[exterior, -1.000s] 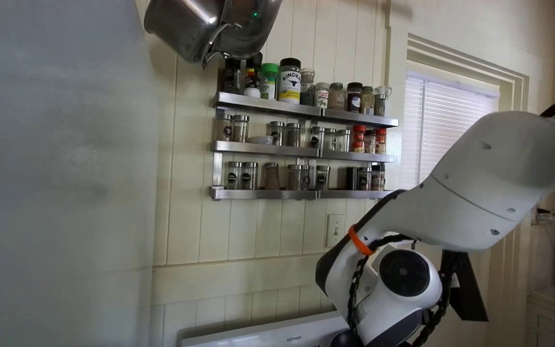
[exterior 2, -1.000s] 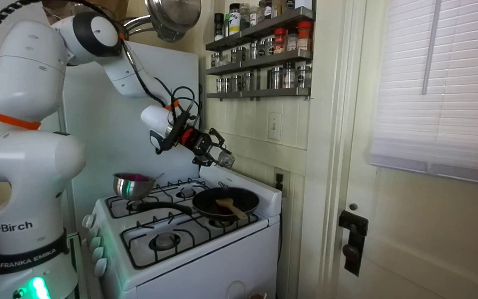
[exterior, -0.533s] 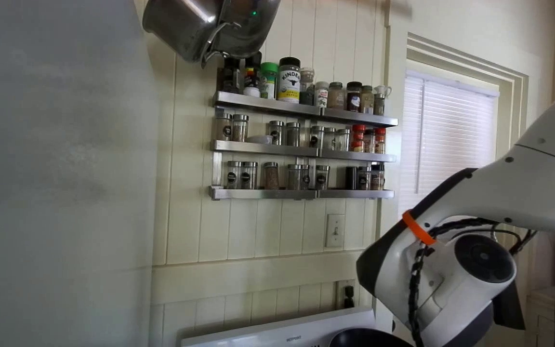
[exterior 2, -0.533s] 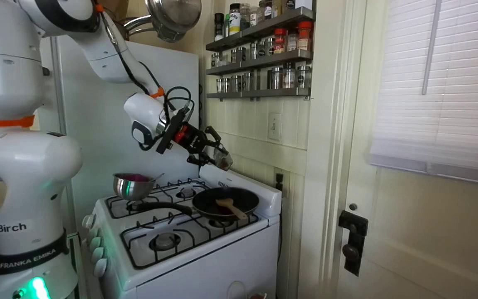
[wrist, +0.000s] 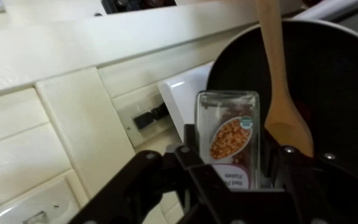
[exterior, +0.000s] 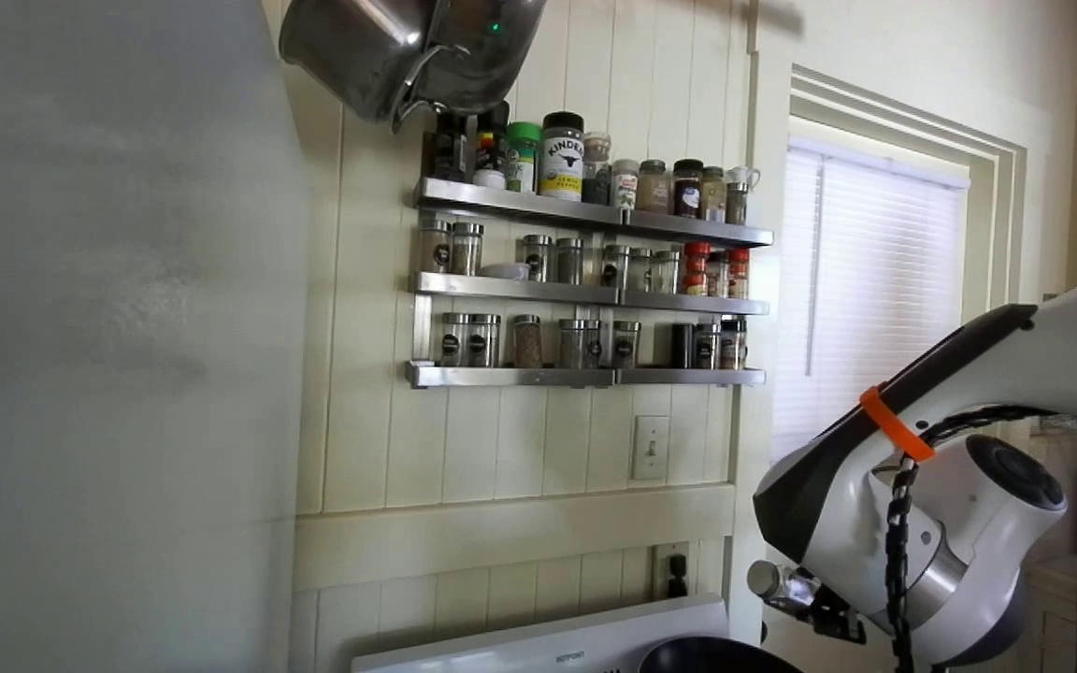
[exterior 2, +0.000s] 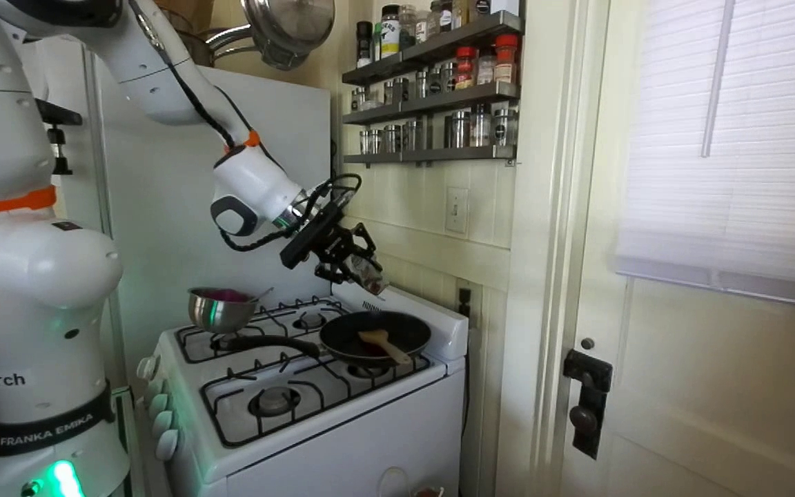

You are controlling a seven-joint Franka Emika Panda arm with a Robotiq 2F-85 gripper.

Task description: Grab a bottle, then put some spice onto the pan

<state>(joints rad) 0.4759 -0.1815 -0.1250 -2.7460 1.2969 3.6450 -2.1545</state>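
Observation:
My gripper (exterior 2: 352, 261) is shut on a clear glass spice bottle (exterior 2: 368, 274) and holds it tilted, above and behind the pan. In the wrist view the bottle (wrist: 231, 137) stands between the fingers (wrist: 229, 140), its "Red Pepper Flakes" label upside down, with reddish flakes inside. In an exterior view a round pale end of the bottle (exterior: 777, 584) shows at the gripper (exterior: 833, 622); whether the bottle is open I cannot tell. The black pan (exterior 2: 342, 331) stands on the stove with a wooden spoon (exterior 2: 384, 345) in it; it fills the wrist view's right side (wrist: 331, 87).
A steel pot (exterior 2: 221, 314) stands on the stove (exterior 2: 342, 435) to the left of the pan. The stove's raised back (exterior 2: 408, 300) and the wall are close behind the bottle. Spice shelves (exterior 2: 432, 103) hang above. Steel pans (exterior 2: 294, 31) hang over the fridge (exterior 2: 163, 193).
The arm has swung over, and the wrist has turned. The bottle sits slightly lower and tilts differently. In an exterior view the arm moved right, and the bottle came into sight.

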